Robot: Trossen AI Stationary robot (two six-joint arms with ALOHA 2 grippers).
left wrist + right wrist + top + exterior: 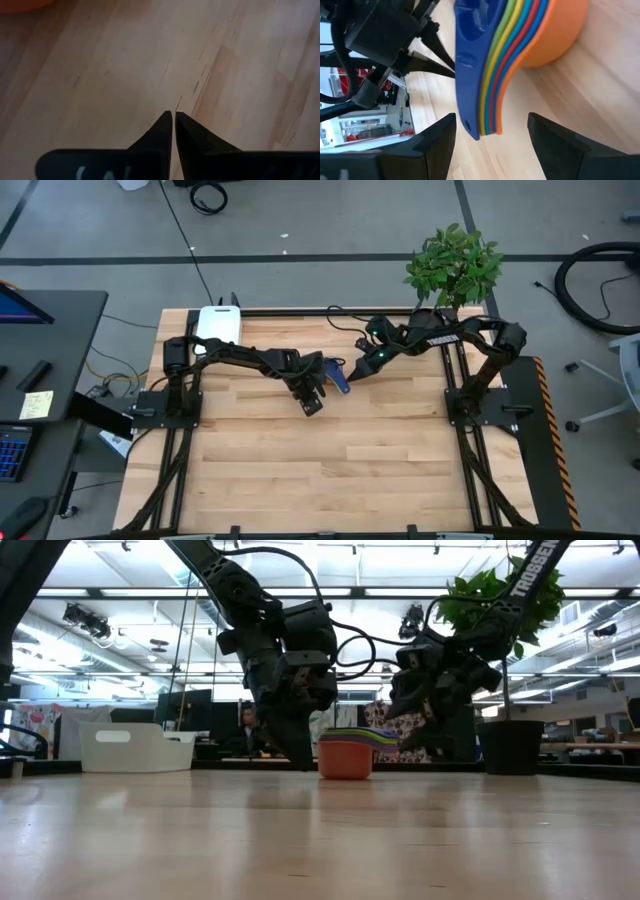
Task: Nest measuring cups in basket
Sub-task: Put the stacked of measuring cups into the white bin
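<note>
Surface: light wooden table point(330, 450) in a dark frame, grey floor around it; the low view shows an open workroom behind, with a seated person point(246, 728) far off.
Desk, 9 o'clock of the table: dark desk point(45, 360) carrying a yellow note point(35, 404); its writing cannot be read.
Basket: white rectangular basket point(219, 324) at the table's far edge, about 11 o'clock from the table's centre, well apart from the cups. In the low view, nothing shows above its rim point(137, 746).
Left gripper: left gripper point(311, 402) just past the table's centre, beside the cup stack at its 8 o'clock. The left wrist view shows its fingertips point(165, 121) pressed nearly together over bare wood, holding nothing.
Measuring cups: measuring cups point(520, 55) nested in one stack on the table, orange outermost, dark blue innermost, handles fanned together. The stack point(346, 753) stands between the two grippers.
Right gripper: right gripper point(492, 142) at the stack's 2 o'clock; its fingers stand wide apart on either side of the handles, touching nothing.
Lettering: "TROSSEN" in white on the right arm point(527, 570).
Plant: potted plant point(455, 265) at the table's far right corner, about 1 o'clock.
</note>
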